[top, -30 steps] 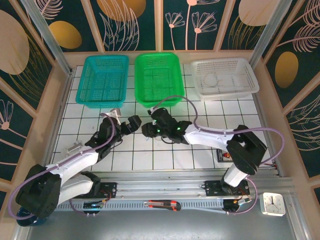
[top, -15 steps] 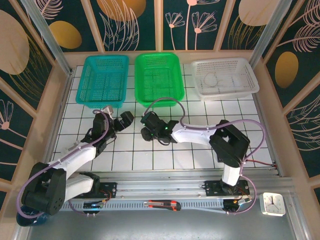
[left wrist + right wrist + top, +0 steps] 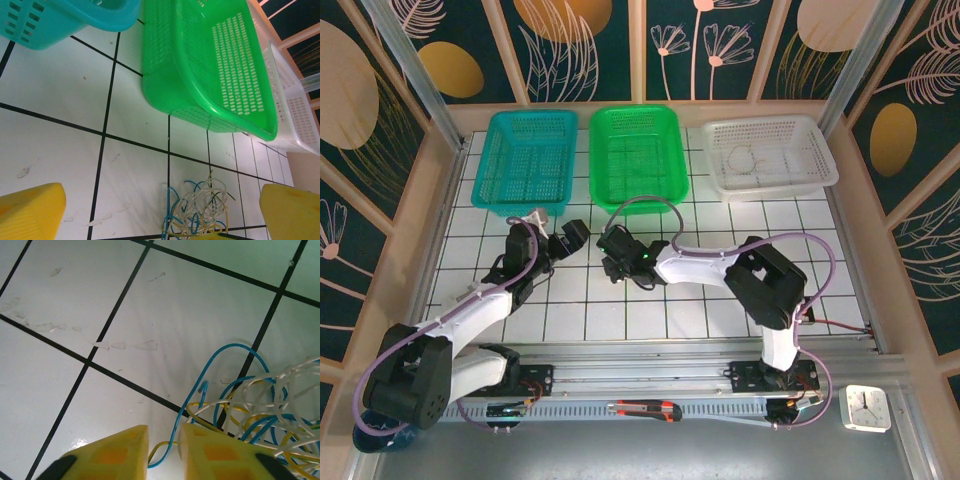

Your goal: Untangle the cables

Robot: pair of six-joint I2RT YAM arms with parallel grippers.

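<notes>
Right gripper (image 3: 165, 435) sits low over the white gridded table (image 3: 60, 285). Its yellow fingers (image 3: 115, 452) are at the bottom edge of the right wrist view, standing close together with a narrow gap between them. One blue strand runs up through that gap with room on either side, so the jaws clamp nothing. Just past the fingertips, in the lower right of that frame, the cables (image 3: 265, 410) lie on the tiles as a knot of blue, white and yellow loops.

In the left wrist view the same tangle (image 3: 197, 210) is at bottom centre. The left gripper (image 3: 160, 200) has its fingers in the two lower corners, spread wide and empty.

From above, both grippers are left of centre, near each other but apart. Beyond them, along the top of the table, stand the teal basket (image 3: 527, 160), the green basket (image 3: 638, 150) and the white basket (image 3: 770, 155).
</notes>
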